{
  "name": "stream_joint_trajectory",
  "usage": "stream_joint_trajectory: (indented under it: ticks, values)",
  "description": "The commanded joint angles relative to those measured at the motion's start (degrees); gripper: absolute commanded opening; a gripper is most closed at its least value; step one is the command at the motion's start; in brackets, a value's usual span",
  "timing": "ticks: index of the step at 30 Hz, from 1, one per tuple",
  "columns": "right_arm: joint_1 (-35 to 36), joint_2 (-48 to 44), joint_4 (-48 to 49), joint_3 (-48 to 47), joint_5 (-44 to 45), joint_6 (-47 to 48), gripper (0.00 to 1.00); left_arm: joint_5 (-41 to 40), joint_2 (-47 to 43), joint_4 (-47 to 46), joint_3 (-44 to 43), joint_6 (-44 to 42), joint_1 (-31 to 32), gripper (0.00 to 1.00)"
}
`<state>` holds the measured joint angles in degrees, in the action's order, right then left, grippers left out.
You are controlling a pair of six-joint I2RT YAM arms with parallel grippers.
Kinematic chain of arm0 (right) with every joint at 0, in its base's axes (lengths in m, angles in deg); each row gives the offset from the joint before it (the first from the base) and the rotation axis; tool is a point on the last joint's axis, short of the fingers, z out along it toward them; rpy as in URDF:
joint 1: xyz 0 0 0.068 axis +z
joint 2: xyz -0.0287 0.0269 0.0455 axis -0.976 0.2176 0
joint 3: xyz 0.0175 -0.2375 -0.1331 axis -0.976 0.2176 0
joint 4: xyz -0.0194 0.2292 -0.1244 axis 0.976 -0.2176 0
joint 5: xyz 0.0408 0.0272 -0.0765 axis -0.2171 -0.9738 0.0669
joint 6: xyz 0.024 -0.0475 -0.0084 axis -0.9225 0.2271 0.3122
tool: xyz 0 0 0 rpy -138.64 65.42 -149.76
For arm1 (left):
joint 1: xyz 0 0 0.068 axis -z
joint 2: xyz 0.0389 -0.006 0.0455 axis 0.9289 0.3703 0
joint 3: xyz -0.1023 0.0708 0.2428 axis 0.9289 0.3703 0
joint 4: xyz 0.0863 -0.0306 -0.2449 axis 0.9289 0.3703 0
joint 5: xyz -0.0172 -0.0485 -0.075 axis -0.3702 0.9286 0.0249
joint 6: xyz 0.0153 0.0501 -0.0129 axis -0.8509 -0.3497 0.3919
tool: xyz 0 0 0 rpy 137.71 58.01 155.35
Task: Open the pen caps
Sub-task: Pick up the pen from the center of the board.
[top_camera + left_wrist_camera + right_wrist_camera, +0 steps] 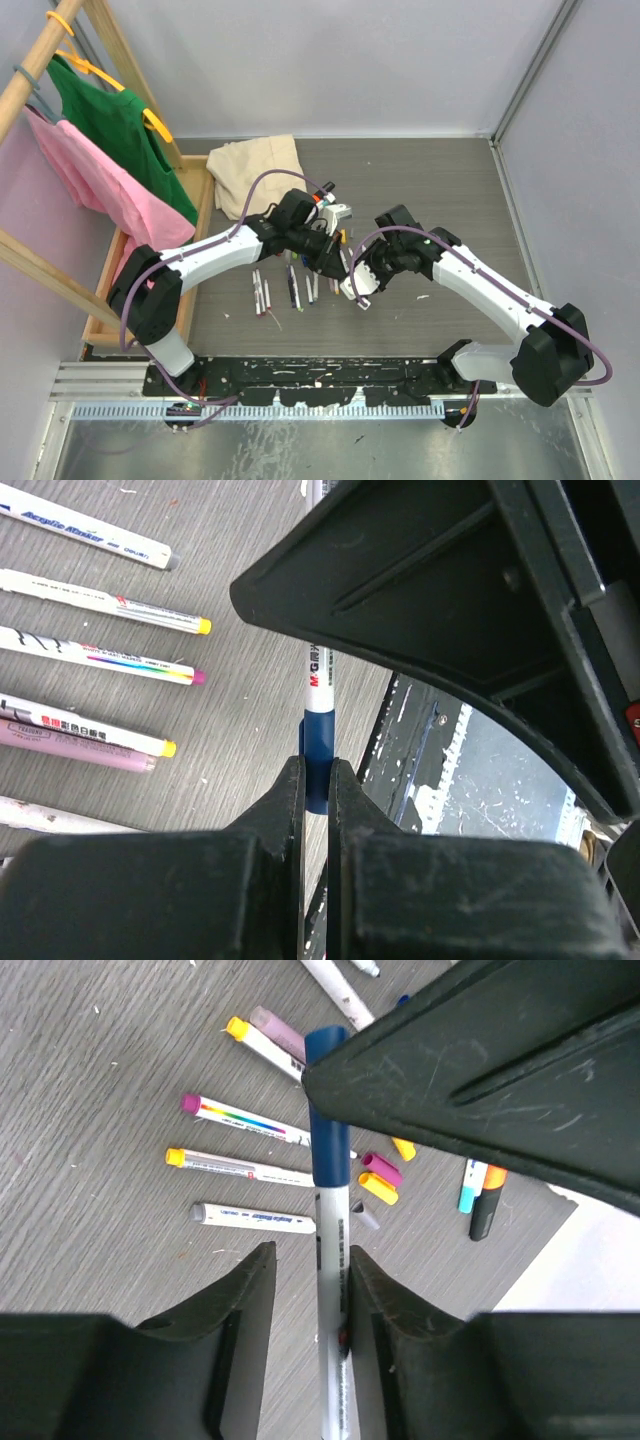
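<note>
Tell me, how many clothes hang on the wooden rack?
2: a green one farther back, a pink one in front. Others may hide beyond the picture's edge.

Two arms are counted: left arm [210,252], right arm [480,280]. Two garments are hung on the rack [45,48]: green garment [120,130], pink garment [95,185]. One beige cloth [255,170] is recorded. One blue-capped pen [328,1110]. White pens [255,1170] with coloured ends: several. Bright loose caps [381,1168]: three.
</note>
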<state>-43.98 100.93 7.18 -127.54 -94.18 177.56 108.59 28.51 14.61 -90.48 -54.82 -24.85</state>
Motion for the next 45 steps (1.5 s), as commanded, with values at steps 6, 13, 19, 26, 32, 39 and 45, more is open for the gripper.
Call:
stream_joint_trajectory:
  ticks: [6,13,19,26,32,39,45]
  values:
    - [0.6,-1.5,2.6,0.5,2.2,-3.6,0.04,-1.7,-4.9,-0.7,2.1,-0.1,0.7,0.01]
    - [0.6,-5.4,2.3,2.6,-2.9,-7.4,0.01,-4.9,-15.0,-12.6,12.8,5.0,0.7,0.56]
    - [0.4,-9.7,2.4,3.9,-8.1,-17.4,0.01,-9.7,-25.1,-29.0,23.3,11.3,0.6,0.74]
    - [-2.1,-14.0,3.1,3.5,-14.7,-34.8,0.01,-14.1,-33.1,-44.9,32.2,18.6,0.4,0.90]
    - [-5.9,-13.6,1.5,1.4,-22.4,-45.6,0.01,-18.5,-35.5,-58.3,38.8,24.2,0.4,0.98]
    - [-13.3,-11.6,0.4,-0.3,-34.3,-53.5,0.01,-23.5,-33.6,-77.3,46.1,28.6,0.4,0.98]
    - [-15.8,-8.4,0.5,-1.6,-37.6,-58.7,0.01,-27.0,-27.3,-89.2,47.5,36.5,0.5,0.98]
